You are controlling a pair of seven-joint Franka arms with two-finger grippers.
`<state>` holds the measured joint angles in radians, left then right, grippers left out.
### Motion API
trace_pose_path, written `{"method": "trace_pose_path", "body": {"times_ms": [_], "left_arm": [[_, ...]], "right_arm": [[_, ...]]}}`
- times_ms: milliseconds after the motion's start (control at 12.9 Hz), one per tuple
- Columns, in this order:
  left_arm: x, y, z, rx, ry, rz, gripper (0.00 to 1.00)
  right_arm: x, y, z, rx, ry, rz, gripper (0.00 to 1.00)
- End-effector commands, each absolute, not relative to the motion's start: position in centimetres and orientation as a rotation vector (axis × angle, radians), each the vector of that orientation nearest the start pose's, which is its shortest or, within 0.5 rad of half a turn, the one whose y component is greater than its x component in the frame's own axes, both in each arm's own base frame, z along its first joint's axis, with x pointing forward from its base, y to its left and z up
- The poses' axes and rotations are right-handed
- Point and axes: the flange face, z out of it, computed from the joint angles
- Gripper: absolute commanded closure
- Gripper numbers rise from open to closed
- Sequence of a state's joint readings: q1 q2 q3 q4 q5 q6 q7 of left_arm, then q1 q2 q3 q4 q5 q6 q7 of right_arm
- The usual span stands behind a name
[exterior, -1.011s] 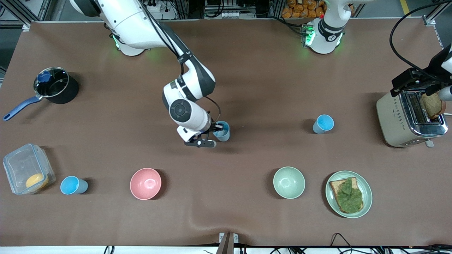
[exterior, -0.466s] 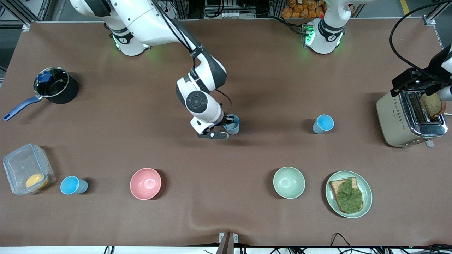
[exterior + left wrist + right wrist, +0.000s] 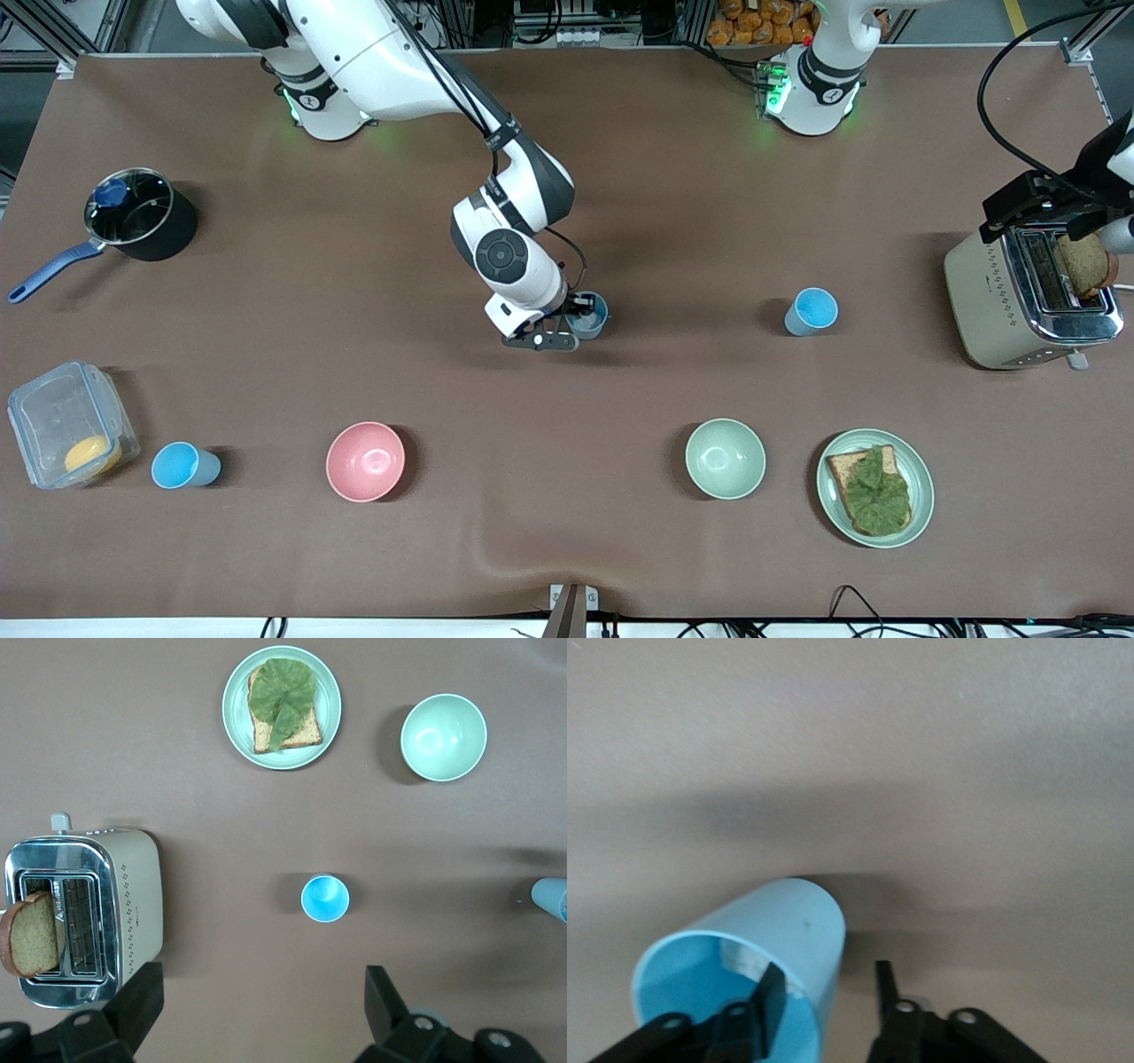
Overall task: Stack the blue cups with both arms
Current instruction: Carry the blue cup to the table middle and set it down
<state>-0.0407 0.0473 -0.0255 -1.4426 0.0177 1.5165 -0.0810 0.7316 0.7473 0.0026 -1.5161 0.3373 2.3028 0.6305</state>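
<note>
The right gripper (image 3: 574,321) is low over the middle of the table, its jaws set astride the rim of a blue cup (image 3: 592,314); one finger (image 3: 771,992) is inside the cup and the other is outside, with a clear gap between it and the wall, so the grip is released. That cup appears to stand upright on the table (image 3: 567,159); a whitish patch shows inside it in the right wrist view.

The left gripper (image 3: 261,974) waits high over the left arm's end of the table, its fingers spread wide and holding nothing; a second blue cup (image 3: 811,311) stands upright below it, well apart from the first, toward the left arm's end; a toaster (image 3: 1019,301) with a slice of bread (image 3: 1083,266) in its slot sits farther toward that end.

A third blue cup (image 3: 182,466) stands nearer to the front camera at the right arm's end, just beside a clear box (image 3: 66,416); in the same row lie a pink bowl (image 3: 365,461), a green bowl (image 3: 725,458) and a plate (image 3: 921,483) bearing bread topped with a green leaf; a black pot (image 3: 159,235) with a blue handle stands farther from the camera than the box.
</note>
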Motion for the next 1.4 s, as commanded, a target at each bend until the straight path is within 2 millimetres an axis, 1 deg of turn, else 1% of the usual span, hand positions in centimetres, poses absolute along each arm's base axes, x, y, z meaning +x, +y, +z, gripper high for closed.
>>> {"method": "trace_pose_path", "body": {"times_ms": [0,155,311,389,544,700,855,933,1088,1244,1322], "left_arm": [[55.8,-3.3,65.7,-3.109,-0.045,-0.042,0.00],[55.9,-3.3,65.8,-3.109,-0.050,-0.045,0.00],[55.9,-3.3,65.7,-3.109,-0.049,-0.042,0.00],[55.9,-3.3,65.7,-3.109,-0.049,-0.042,0.00],[55.9,-3.2,65.8,-3.111,-0.049,-0.047,0.00],[56.1,-3.6,65.6,-3.135,-0.047,-0.049,0.00],[56.4,-3.7,65.0,-3.149,-0.046,-0.031,0.00],[56.9,-3.9,64.1,-3.155,-0.043,-0.011,0.00],[57.7,-4.2,62.6,-3.176,-0.043,0.002,0.00],[58.0,-4.8,60.2,-3.178,-0.032,-0.002,0.00],[58.1,-4.9,58.6,-3.178,-0.029,-0.005,0.00]], "right_arm": [[54.7,48.4,25.7,-2.875,0.224,0.218,0.00],[55.9,47.5,27.8,-2.886,0.226,0.294,0.00],[56.8,46.5,29.1,-2.890,0.237,0.331,0.00],[57.0,46.0,30.0,-2.889,0.236,0.340,0.00],[58.2,43.4,32.1,-2.889,0.270,0.382,0.00],[58.7,41.2,34.1,-2.901,0.276,0.433,0.00],[59.4,38.8,36.3,-2.916,0.266,0.442,0.00],[59.7,37.1,37.4,-2.939,0.250,0.457,0.00],[61.2,31.9,39.1,-3.004,0.253,0.472,0.00],[61.8,26.7,41.0,-3.034,0.169,0.531,0.00],[62.0,25.4,41.9,-3.037,0.139,0.527,0.00]]}}
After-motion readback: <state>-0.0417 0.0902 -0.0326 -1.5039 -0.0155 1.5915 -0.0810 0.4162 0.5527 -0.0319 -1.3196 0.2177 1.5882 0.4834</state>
